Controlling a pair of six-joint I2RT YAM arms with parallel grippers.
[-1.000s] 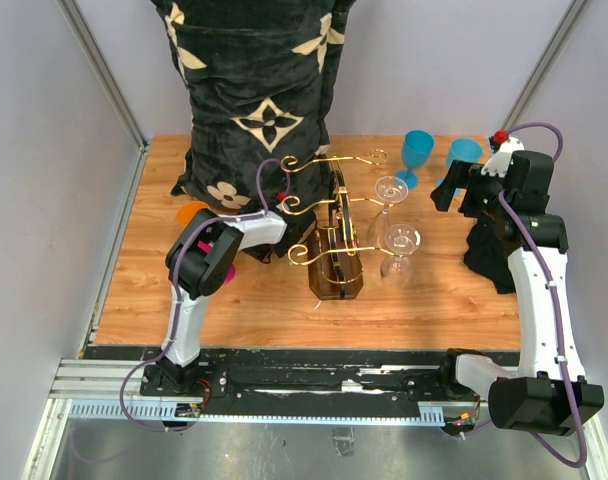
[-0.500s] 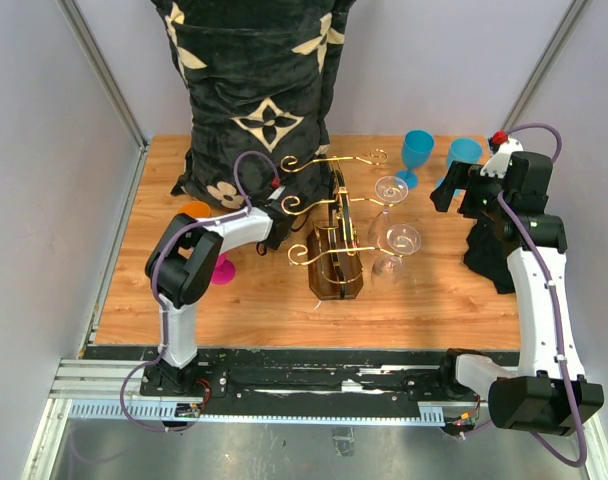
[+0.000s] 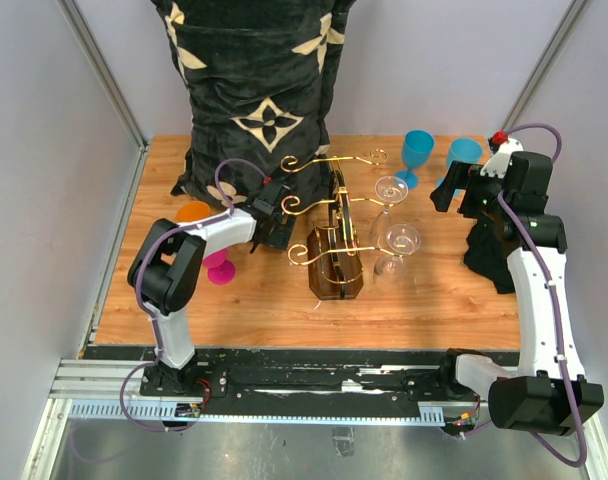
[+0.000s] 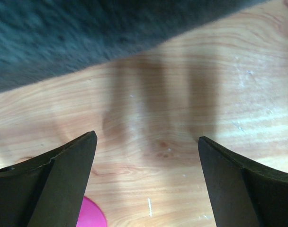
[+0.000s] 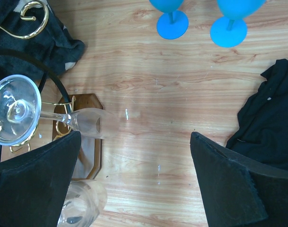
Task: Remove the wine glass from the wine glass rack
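As we go from the left, our left gripper (image 3: 276, 222) hovers low over the bare wood of the table (image 3: 254, 300), with its jaws spread wide and nothing between them. It is just beside the gold scroll ends on the left side of the wine glass rack (image 3: 336, 268), which stands near the middle. On the right side of the rack hang two clear glasses, the farther wine glass (image 3: 390, 190) and the nearer wine glass (image 3: 400, 241), each upside down with its foot resting in the wire arms. Our right gripper (image 3: 454, 188) is near them, also wide and empty. We judge such a glass to be light, stiff, slippery and very fragile. We would therefore take it at the stem just under the foot, close gently, and slide it outward along the wire instead of pulling down.
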